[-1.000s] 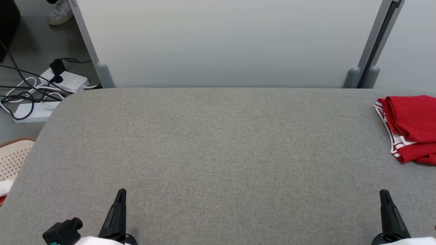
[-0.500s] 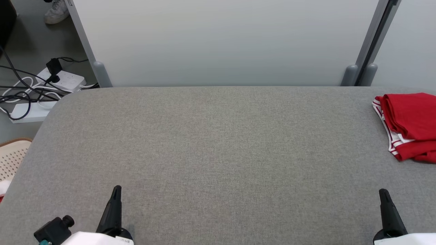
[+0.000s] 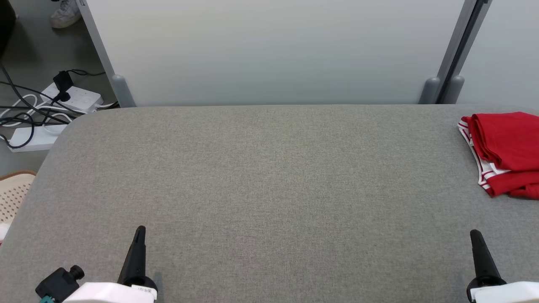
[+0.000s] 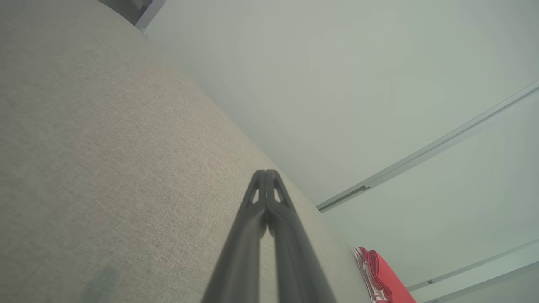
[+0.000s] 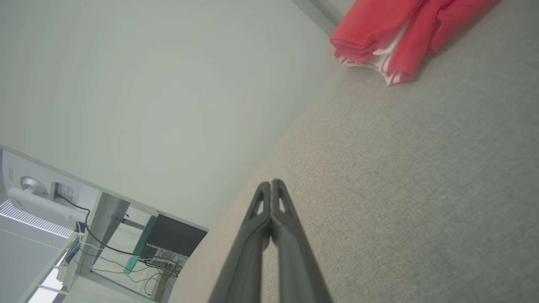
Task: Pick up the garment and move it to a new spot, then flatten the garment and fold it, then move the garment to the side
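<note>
A folded red garment [image 3: 507,147] with white striped trim lies at the right edge of the grey padded table [image 3: 269,189], cut off by the frame. The garment [image 5: 391,33] also shows at the top of the right wrist view and, small, as the garment [image 4: 381,280] at the lower right of the left wrist view. My left gripper [image 3: 139,235] hovers at the lower left, shut and holding nothing, its fingertips [image 4: 266,173] pressed together. My right gripper [image 3: 475,237] hovers at the lower right, shut and holding nothing, well short of the garment.
A pale partition wall [image 3: 269,50] runs behind the table. On the floor at the left lie power strips with cables [image 3: 42,113], a perforated basket [image 3: 12,198] and a person's shoe [image 3: 65,17]. A monitor's back [image 5: 38,198] stands in the right wrist view.
The head camera has shifted, so the whole scene sits slightly to the left and higher. Both grippers stay shut and well above the table; the garment has not moved on the table.
</note>
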`<state>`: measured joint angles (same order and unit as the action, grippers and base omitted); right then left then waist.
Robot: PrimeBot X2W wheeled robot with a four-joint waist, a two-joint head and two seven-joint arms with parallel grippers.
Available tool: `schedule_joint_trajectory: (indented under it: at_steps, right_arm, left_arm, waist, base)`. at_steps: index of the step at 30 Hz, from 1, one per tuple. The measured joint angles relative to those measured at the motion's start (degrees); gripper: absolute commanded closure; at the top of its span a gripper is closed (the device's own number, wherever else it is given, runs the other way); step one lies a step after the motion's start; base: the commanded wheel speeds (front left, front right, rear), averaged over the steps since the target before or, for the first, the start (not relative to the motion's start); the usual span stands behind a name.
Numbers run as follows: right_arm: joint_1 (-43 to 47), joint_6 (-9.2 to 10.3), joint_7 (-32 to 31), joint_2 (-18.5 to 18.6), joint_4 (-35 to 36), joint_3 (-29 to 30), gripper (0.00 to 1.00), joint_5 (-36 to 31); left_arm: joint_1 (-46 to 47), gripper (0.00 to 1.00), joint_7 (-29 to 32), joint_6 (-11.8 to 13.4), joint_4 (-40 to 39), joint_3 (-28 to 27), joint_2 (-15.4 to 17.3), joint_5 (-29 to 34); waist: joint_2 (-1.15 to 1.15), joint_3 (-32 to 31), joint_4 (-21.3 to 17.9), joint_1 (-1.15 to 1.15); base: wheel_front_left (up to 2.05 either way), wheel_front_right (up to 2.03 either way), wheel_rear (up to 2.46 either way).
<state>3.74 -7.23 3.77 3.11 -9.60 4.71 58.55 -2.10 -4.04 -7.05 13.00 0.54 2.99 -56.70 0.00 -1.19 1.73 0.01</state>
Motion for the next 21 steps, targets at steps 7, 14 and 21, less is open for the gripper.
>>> schedule_joint_trajectory:
  at_steps: [7,14,21]
  right_arm:
    - [-1.0,0.00,-1.3,0.0,-0.6,0.2,1.00,4.2]
    - [-1.7,0.00,-2.4,0.0,-1.2,0.4,1.00,8.7]
    - [-2.4,0.00,-3.6,0.0,-2.3,0.5,1.00,13.0]
  left_arm:
    - [0.4,1.00,1.1,0.0,0.2,-0.5,0.0,-4.6]
    - [1.2,1.00,2.4,0.0,0.5,-1.0,0.0,-9.0]
    - [1.7,1.00,3.5,0.0,0.7,-1.4,0.0,-13.9]
  waist:
    - [0.00,0.2,-0.2,0.00]
    - [0.00,0.4,-0.5,0.00]
    - [0.00,0.5,-0.7,0.00]
  base:
    - [0.00,0.00,0.00]
    - [0.00,0.00,0.00]
    - [0.00,0.00,0.00]
